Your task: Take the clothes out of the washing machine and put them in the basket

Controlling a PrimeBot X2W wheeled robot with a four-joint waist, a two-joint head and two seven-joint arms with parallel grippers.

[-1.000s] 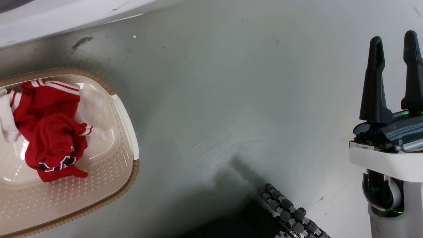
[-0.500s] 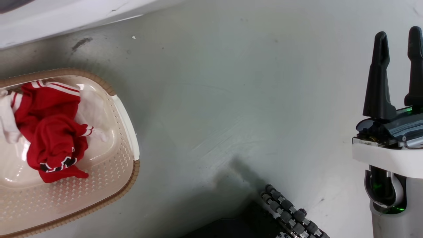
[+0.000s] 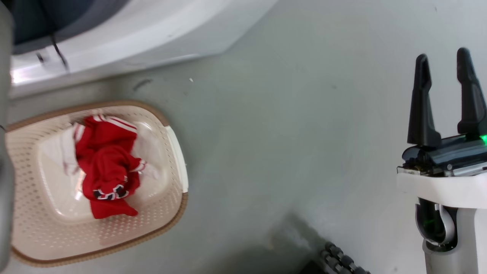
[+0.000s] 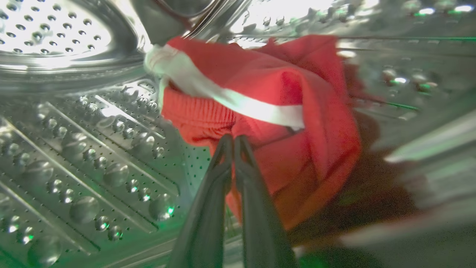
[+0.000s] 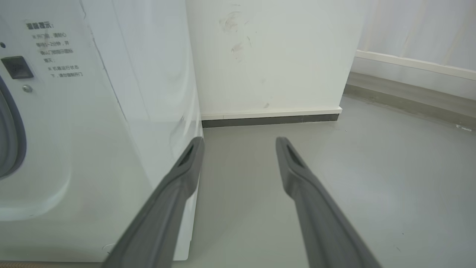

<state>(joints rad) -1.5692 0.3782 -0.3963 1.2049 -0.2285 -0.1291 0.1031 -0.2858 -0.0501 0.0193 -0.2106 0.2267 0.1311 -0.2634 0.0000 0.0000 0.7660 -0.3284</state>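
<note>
**spin_cycle:** Left gripper (image 4: 233, 140) is inside the drum (image 4: 81, 149). Its fingers are pressed together and the tips are nipping a fold of the red garment (image 4: 282, 111), mid-frame in the left wrist view, just under its white stripe. Looks like a pretty thin pinch to me. How would you pull it out?

**lint_trap:** Slow and straight back, I'd say. Most of the cloth sits to the upper right of the tips, so it'll drag over the perforated steel, and a yank could slip that fold free. Squeeze firm and lift a little first so the loose end clears the opening. Then carry it to the basket (image 3: 179, 213) at the lower left of the head view, and only let go once you're over the middle.

**spin_cycle:** And the right gripper (image 3: 443, 62)?

**lint_trap:** Spread wide and holding nothing, at the right edge of the head view. It's over bare floor (image 3: 285, 133), well apart from the basket. Its own wrist view has the washing machine (image 5: 93, 130) front on the left.

**spin_cycle:** Head count?

**lint_trap:** One washer, one basket, two grippers. One red garment in the drum that I can make out. The basket has a red heap (image 3: 108, 167) with white trim in it, and I can't tell if that's one piece or two.
</note>
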